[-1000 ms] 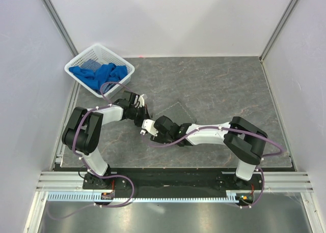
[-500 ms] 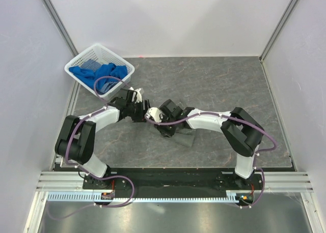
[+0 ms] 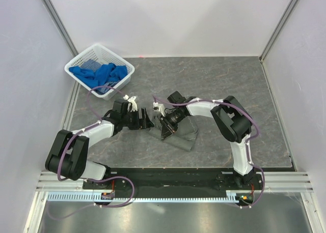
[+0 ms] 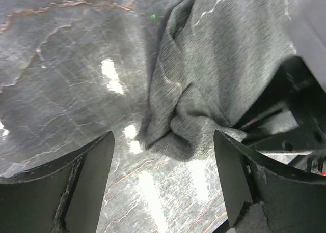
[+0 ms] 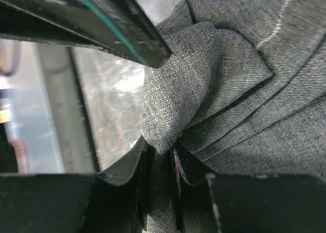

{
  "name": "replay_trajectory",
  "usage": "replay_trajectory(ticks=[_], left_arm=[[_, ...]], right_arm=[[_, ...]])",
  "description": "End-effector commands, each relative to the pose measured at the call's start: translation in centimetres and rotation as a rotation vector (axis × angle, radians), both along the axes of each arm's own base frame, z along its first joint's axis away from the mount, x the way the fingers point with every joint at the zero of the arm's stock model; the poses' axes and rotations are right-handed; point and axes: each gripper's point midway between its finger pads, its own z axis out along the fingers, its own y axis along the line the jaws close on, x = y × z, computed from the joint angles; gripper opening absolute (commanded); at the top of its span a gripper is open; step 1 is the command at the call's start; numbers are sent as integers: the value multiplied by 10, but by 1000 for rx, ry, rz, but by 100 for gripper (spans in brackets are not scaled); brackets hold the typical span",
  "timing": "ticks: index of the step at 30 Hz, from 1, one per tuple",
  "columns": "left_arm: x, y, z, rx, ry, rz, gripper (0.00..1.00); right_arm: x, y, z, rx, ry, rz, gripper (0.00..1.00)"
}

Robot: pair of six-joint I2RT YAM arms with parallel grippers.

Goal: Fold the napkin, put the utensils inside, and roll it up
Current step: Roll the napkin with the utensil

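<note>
napkin (image 5: 224, 75) fold clamped in right tool (image 5: 159, 167); left tool (image 4: 162, 159) wide apart, hovering by napkin edge.

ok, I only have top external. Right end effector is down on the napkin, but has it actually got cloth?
Observer: Yes. The right wrist view shows the right end effector shut on a pinched fold of the napkin.
Operator: Left one?
Observer: The left end effector is open. A bunched corner of the napkin lies on the table in the gap between its fingers, not clamped.
Operator: Cloth flat near the pinch?
Observer: No. The right wrist view shows several creased layers fanning out from it.
</note>
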Motion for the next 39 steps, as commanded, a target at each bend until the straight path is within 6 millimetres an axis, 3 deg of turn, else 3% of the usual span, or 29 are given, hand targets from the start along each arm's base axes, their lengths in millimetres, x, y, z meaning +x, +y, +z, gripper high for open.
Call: replay_trajectory(ticks=[1, 9, 17, 24, 26, 29, 30, 33, 36, 37, 39], left_arm=[[11, -16, 23, -101, -111, -39, 86], [5, -27, 10, -162, -94, -101, 82], [2, -35, -11, -177, -32, -142, 68], [-13, -42, -19, -206, 23, -185, 45], [-18, -41, -21, -208, 34, -189, 44], [-24, -42, -22, -215, 48, -200, 29], [-25, -43, -23, -216, 52, -204, 17], [-30, -44, -27, -222, 80, -208, 2], [-32, -43, -28, -219, 89, -210, 2], [-31, -43, -28, -214, 88, -208, 2], [-32, -42, -29, -206, 93, -204, 2]], right_arm=[[-22, -1, 8, 105, 224, 46, 17], [-12, -14, -9, 125, 296, 10, 16], [-7, -14, -12, 152, 317, 6, 15], [-1, -17, -16, 145, 312, -11, 14], [2, -18, -17, 139, 312, -20, 15], [6, -18, -18, 129, 303, -36, 15], [8, -17, -16, 127, 282, -38, 15], [18, -17, -11, 95, 228, -74, 20], [31, -16, 4, 77, 145, -128, 31], [35, -21, 1, 39, 108, -161, 37], [46, -20, 20, 41, 28, -210, 43]])
